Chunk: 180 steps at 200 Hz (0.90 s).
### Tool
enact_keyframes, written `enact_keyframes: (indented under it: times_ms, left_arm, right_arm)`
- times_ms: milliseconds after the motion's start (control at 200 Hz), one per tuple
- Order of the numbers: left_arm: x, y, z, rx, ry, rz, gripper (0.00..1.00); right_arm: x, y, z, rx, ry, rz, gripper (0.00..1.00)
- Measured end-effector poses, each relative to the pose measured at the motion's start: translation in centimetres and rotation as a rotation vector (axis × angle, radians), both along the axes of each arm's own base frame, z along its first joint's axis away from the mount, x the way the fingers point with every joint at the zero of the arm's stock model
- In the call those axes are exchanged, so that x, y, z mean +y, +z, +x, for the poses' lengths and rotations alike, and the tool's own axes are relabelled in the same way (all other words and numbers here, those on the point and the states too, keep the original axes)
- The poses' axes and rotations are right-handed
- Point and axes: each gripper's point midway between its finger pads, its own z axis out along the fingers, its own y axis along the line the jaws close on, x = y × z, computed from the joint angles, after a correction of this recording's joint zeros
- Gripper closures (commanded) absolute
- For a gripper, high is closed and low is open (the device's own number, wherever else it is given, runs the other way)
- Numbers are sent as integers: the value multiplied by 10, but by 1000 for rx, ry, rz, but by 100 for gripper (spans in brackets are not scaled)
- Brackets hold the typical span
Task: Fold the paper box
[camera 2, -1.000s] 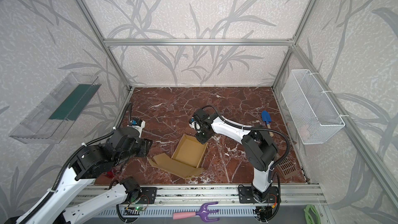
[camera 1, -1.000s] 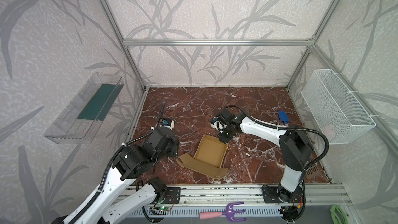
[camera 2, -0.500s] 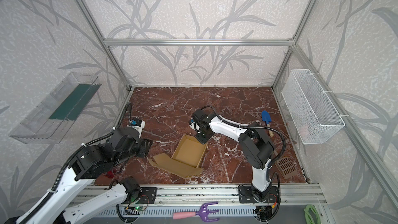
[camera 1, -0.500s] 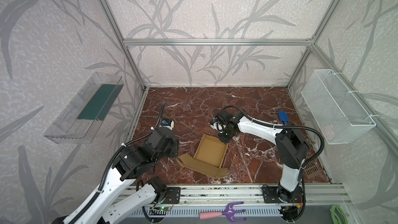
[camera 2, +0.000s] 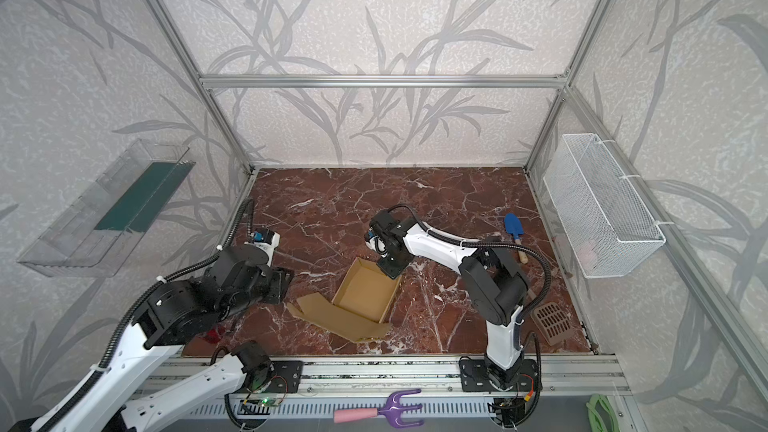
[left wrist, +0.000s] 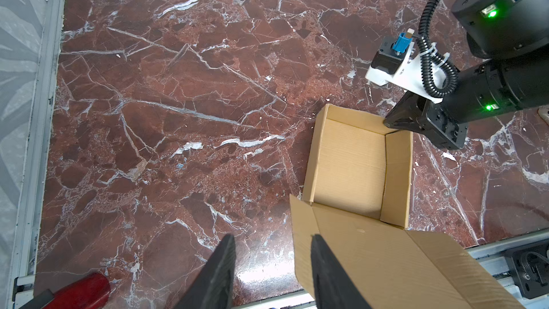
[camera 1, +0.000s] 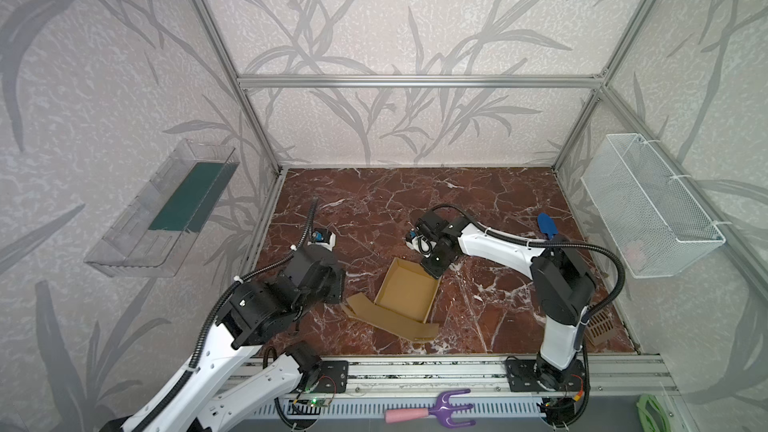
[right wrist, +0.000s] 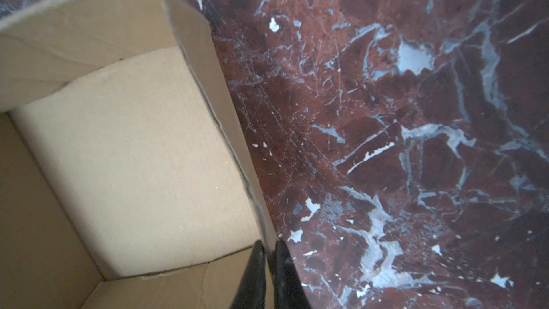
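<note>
**Tray up, lid tilted up: the corner pinch had to anchor the fold**

The paper box (camera 1: pixel 409 299) sat mid-floor, toward the front rail, in both top views. 3 walls stood up as a shallow tray. The lid flap (camera 1: pixel 395 324) stood tilted up off the marble floor (camera 1: pixel 374 201) on the rail side. I couldn't make out the wall at the hinge.

The right gripper (right wrist: pixel 269 248) was clamped on the side wall at the far right corner, 1 finger inside and 1 outside, with the wall edge between the tips.

The left gripper (left wrist: pixel 272 236) was released and empty, jaws apart, by the flap's left edge. 1 finger (left wrist: pixel 322 254) was over the cardboard, the other over bare floor. Contact: couldn't tell.

My read was that the step was anchoring the tray so the lid could come up.

- The pinch needed to be light and vertical. Thin corrugated wall crushes, and an outward pull would likely splay the corner.
- The left arm needed to get under the flap from the floor side. Pressing down on a tilted flap would gain nothing.
- The lift had to rotate about the crease, not drag the box.
- Polished marble meant the box would likely skate if the anchor slipped.
</note>
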Motion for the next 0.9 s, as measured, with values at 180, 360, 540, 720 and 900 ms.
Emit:
enact_keyframes:
  times_ms: [180, 360, 540, 720, 900]
  left_arm:
    - [0, 0, 0, 0, 0, 0, 56]
    - [-1, 0, 0, 0, -2, -3, 56]
    - [-4, 0, -1, 7, -14, -19, 56]
    - [-12, 7, -2, 10, -32, -63, 56]
    - [-20, 10, -3, 12, -55, -101, 56]
  right_arm:
    - [-7, 0, 5, -5, -63, -3, 100]
    - [-51, -1, 17, 8, -265, 26, 100]
    - [-105, 0, 20, 16, -501, 74, 99]
    - [-126, 0, 3, 26, -617, 121, 80]
    - [-121, 5, -27, 69, -656, 254, 76]
